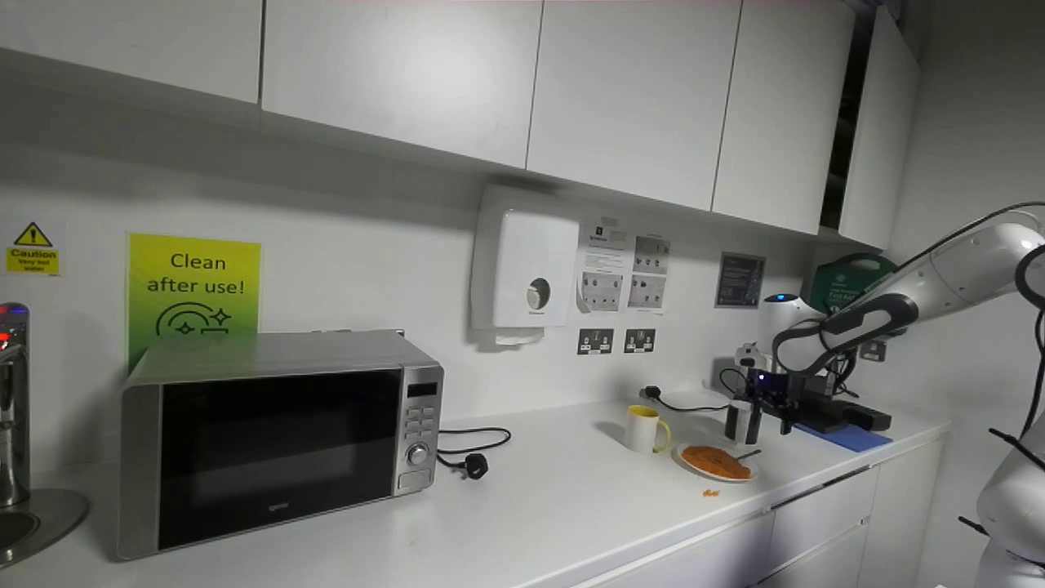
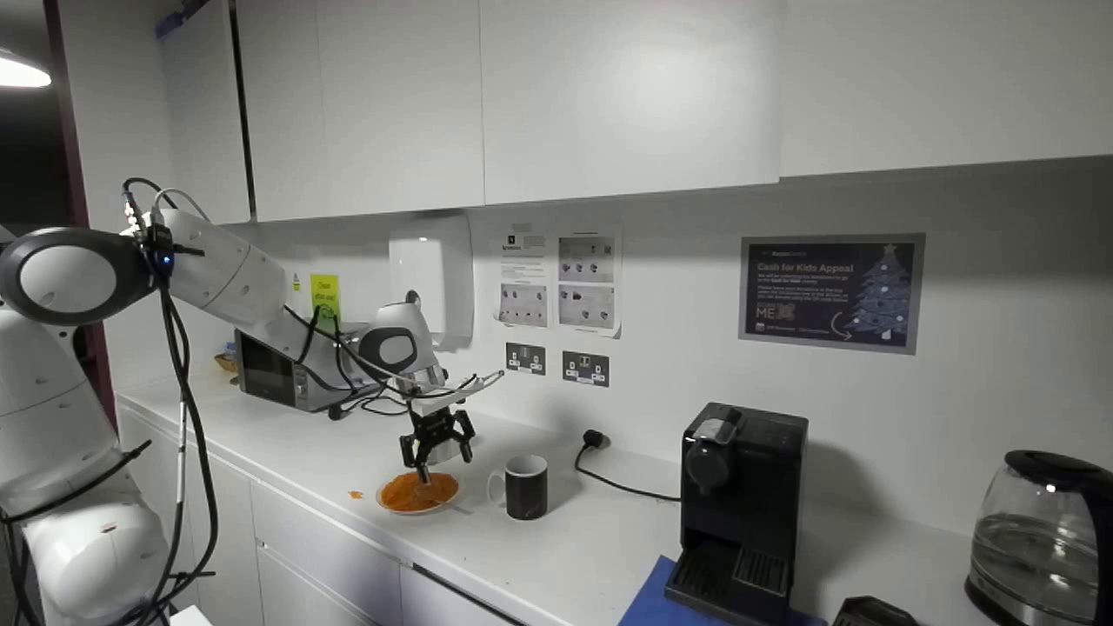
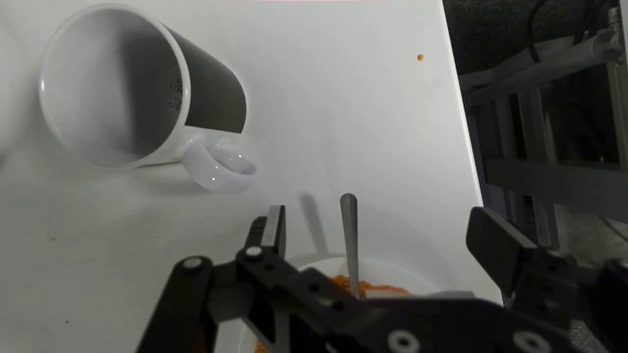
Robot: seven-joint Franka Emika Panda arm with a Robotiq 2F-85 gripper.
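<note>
Jaws spread wide and empty, the claw (image 3: 377,218) hangs above a round white plate (image 3: 387,269) of orange food (image 2: 405,496), with a slim grey metal utensil (image 3: 349,230) below the jaws' gap. An off-centre close could knock the utensil, flicking food onto the desk (image 3: 353,98).

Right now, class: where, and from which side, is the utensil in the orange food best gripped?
Probably from above, by the utensil's slim handle where it juts past the plate's rim: its separate shadow suggests it stands clear of the counter. In the wrist view the open gripper straddles the handle's line, so its jaws could close across it.
</note>
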